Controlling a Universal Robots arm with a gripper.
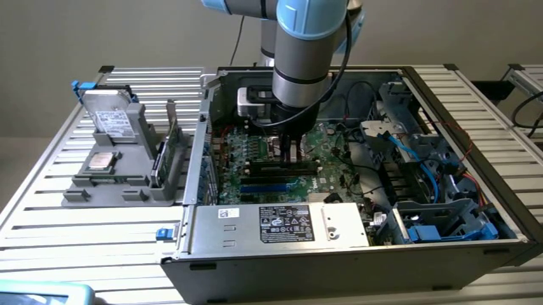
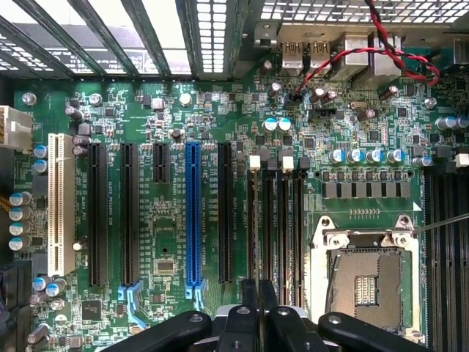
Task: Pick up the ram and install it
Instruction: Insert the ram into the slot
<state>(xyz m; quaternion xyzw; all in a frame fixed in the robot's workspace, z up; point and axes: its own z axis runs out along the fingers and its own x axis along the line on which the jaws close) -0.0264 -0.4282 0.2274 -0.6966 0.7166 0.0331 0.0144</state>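
Gripper (image 2: 259, 287) fingers sit pinched almost together above the black memory slots (image 2: 276, 227), beside the bare CPU socket (image 2: 364, 282). Whether the ram's thin edge lies between them I cannot tell. The case wall (image 1: 202, 127) stands well apart.

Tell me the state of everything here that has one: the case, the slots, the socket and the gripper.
Computer case, side open, motherboard exposed.
Memory slots, empty as far as the wrist view shows.
Blue slot, empty.
CPU socket, empty, no chip in it.
Gripper, shut, over the Memory slots.
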